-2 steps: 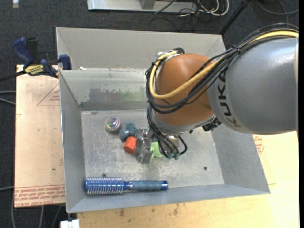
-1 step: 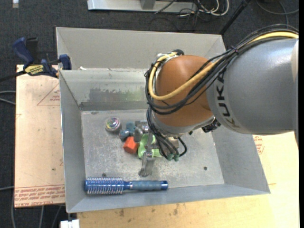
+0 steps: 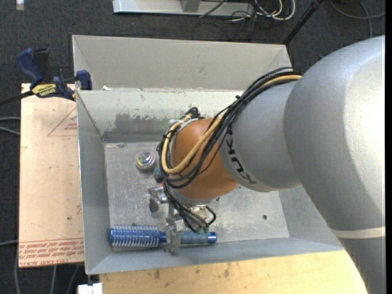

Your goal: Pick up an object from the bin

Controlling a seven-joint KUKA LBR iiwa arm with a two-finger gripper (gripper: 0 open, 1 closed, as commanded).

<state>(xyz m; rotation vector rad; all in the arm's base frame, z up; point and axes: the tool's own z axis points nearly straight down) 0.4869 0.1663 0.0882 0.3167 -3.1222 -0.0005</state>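
Observation:
A blue hairbrush [image 3: 135,237] lies flat along the bin's front wall, bristle head to the left and smooth handle to the right. My gripper [image 3: 172,233] hangs under the orange wrist cover. It is down at the brush's neck, where the head meets the handle, and its grey metal tip overlaps the brush there. A small round silvery thing [image 3: 145,159] with a coloured top sits on the bin floor at the back left, well apart from the gripper.
The arm with its orange cover and looped yellow and black cables reaches in from the right and hides the bin's middle and back right. Bare grey floor shows left of the gripper and at the front right.

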